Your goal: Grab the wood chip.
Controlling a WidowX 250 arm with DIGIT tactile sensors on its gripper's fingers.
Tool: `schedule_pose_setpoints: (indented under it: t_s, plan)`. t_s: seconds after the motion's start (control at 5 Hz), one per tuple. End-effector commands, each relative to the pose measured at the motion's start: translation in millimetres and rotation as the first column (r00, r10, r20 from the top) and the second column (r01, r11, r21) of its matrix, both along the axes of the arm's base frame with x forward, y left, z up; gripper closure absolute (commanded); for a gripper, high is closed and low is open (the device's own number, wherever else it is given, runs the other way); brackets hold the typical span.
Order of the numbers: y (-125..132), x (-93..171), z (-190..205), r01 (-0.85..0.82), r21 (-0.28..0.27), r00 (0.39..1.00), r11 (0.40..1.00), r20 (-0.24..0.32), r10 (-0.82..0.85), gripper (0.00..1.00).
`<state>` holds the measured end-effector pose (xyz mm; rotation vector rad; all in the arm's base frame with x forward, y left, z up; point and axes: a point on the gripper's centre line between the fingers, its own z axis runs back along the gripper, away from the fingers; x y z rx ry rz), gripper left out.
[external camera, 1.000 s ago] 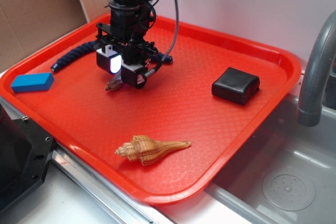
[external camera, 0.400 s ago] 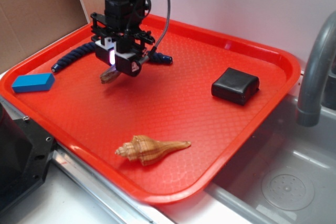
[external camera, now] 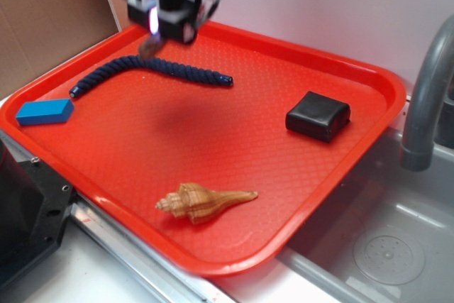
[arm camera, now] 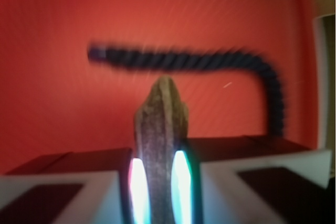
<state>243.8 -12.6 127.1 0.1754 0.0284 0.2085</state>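
My gripper (external camera: 162, 25) is raised high over the back left of the red tray (external camera: 369, 83), blurred by motion. It is shut on the wood chip (external camera: 148, 48), a brown sliver hanging from its tips. In the wrist view the wood chip (arm camera: 160, 124) sticks out between the two glowing fingers, with my gripper (arm camera: 159, 182) closed tight on both its sides. The red tray (arm camera: 52, 77) lies far below.
A dark blue braided rope (external camera: 152, 70) lies under the gripper and shows in the wrist view as the rope (arm camera: 184, 59). A tan seashell (external camera: 202, 200) sits near the tray's front edge, a black block (external camera: 318, 115) at right, a blue block (external camera: 44, 111) at left. A grey faucet (external camera: 425, 90) and sink stand to the right.
The gripper has risen almost straight up from the tray surface, carrying the wood chip up with it. Nothing else has moved.
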Motion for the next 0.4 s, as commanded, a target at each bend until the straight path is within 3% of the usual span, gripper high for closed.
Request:
schedule_pose_setpoints:
  t_s: [0.0,0.2]
  plan:
    - [40,-52,109,-0.189,-0.134,0.960,0.973,0.184,0.212,1.00]
    - [35,-62,155,-0.153,-0.121,0.962,0.981,0.208,0.176,1.00]
